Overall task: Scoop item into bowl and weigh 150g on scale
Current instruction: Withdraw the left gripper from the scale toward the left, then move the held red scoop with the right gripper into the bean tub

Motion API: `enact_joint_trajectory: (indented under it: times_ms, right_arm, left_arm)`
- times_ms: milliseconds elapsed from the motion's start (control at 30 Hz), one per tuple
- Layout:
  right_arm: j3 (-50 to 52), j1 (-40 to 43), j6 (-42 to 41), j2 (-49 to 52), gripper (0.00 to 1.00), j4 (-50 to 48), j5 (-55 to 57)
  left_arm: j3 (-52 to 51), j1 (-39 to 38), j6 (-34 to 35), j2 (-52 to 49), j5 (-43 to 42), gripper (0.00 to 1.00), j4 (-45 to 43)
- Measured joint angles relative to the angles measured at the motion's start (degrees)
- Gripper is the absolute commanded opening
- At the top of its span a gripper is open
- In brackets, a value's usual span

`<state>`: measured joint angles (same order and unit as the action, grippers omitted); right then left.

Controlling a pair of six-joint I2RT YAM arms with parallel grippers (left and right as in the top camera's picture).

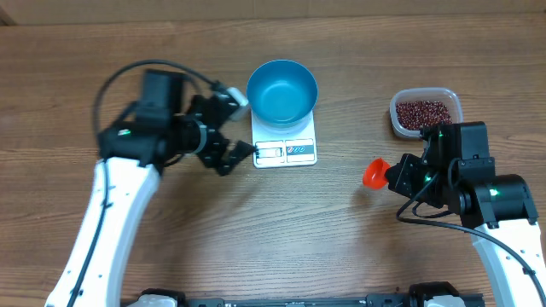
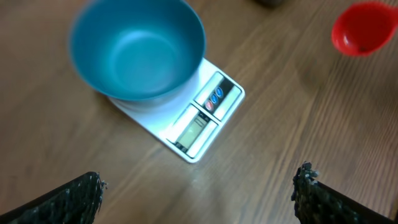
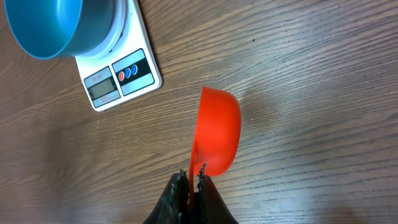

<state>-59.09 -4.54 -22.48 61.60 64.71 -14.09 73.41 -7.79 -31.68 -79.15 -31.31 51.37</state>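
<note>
**Beans in the tub, bowl on the scale**

The blue bowl (image 1: pixel 282 89) stood on the far part of the white scale (image 1: pixel 285 152), which lay at the middle of the wooden bench (image 1: pixel 341 247). The scale's display window and label panel showed along its near edge, clear of the bowl. The bowl's smooth inside showed plain blue.

The dark red-brown beans (image 1: pixel 422 112) lay as a loose heap in a clear plastic tub (image 1: pixel 457 101) at the far right of the bench, well apart from the bowl and scale.

The left claw (image 1: pixel 243 126) sat just left of the scale, its fingers spread wide apart and pointing toward it. It gripped nothing, and it was well above the bench.

The right claw (image 3: pixel 189 180) was pressed together on the thin handle of an orange-red scoop (image 3: pixel 217 134). The scoop was turned on its side with its mouth facing left toward the scale. It sat between the scale and the tub, nearer than both. Its cup was clear of the bench.
</note>
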Motion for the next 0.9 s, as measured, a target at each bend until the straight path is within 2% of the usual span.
enact_joint_trajectory:
  times_ms: [133,300,433,533,667,900]
  right_arm:
    - [0.00,0.00,0.00,0.00,0.04,0.02,0.00]
    - [0.00,0.00,0.02,0.00,0.04,-0.02,-0.02]
    - [0.00,0.00,-0.02,0.00,0.04,0.02,0.00]
    - [0.00,0.00,-0.02,0.02,0.04,0.31,-0.04]
    - [0.00,0.00,0.02,0.02,0.04,0.48,0.00]
    - [0.00,0.00,0.00,0.00,0.04,0.50,-0.02]
  left_arm:
    - [-2.62,6.99,-3.69,6.54,-4.31,1.00,-0.55]
    - [-12.81,8.26,-5.14,13.92,-6.47,1.00,-9.07]
    - [-22.49,8.17,-4.70,13.97,-6.95,1.00,-18.27]
    - [-26.05,8.17,-4.31,12.26,-6.91,1.00,-22.36]
    - [-26.40,8.15,-4.26,11.63,-7.10,1.00,-23.28]
    - [-26.40,5.55,-4.02,11.63,-4.57,1.00,-19.58]
